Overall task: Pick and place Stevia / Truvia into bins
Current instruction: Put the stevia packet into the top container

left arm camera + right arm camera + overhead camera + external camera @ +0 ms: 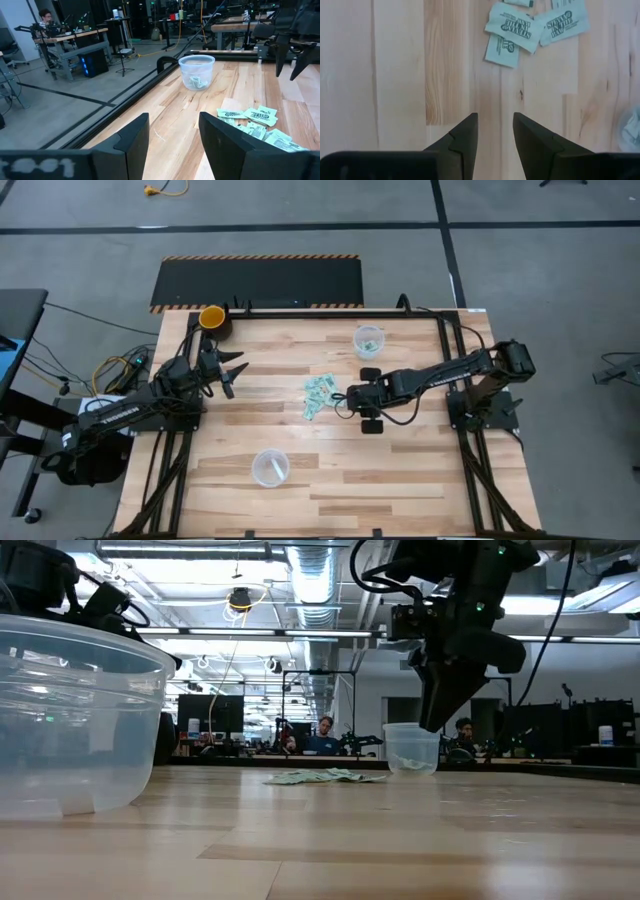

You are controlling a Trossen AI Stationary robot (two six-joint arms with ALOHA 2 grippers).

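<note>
High view: right gripper reaches low beside the Stevia packets, fingers parted, empty; left gripper waits open.

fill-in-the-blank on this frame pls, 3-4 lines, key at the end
1. The packets lie in a loose pile near the table's ____.
2. The right tool hangs above the tabletop, its fingers ____ and holding nothing.
3. The cup nearer the right arm holds ____ packets.
4. The left tool waits beside the ____ cup.

Missing words: middle; open; some; yellow-orange
</note>
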